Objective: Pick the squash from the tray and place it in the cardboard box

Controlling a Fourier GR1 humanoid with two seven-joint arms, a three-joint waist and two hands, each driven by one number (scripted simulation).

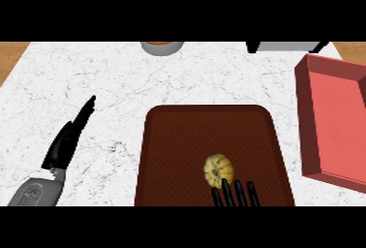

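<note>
Reach step. Squash (219, 170) sits on tray (211, 145), 6 o'clock end, not yet held. Right hand (235, 193) just below it, fingers straight. Left hand (68, 140) open, idle at 9 o'clock. Next: curl round squash, lift, carry to box (336, 121) (red, 3 o'clock).

A white marble counter (143, 82) with grey veining is filling most of the head view — strips of wood are showing past its far corners. A dark brown tray (178, 145) is lying on it, near the front. A red open box (336, 121) is sitting just to the tray's right, apart from it. At the far edge a grey round container (162, 47) and a grey-and-black object (286, 46) are standing — both cut off by the view.
</note>
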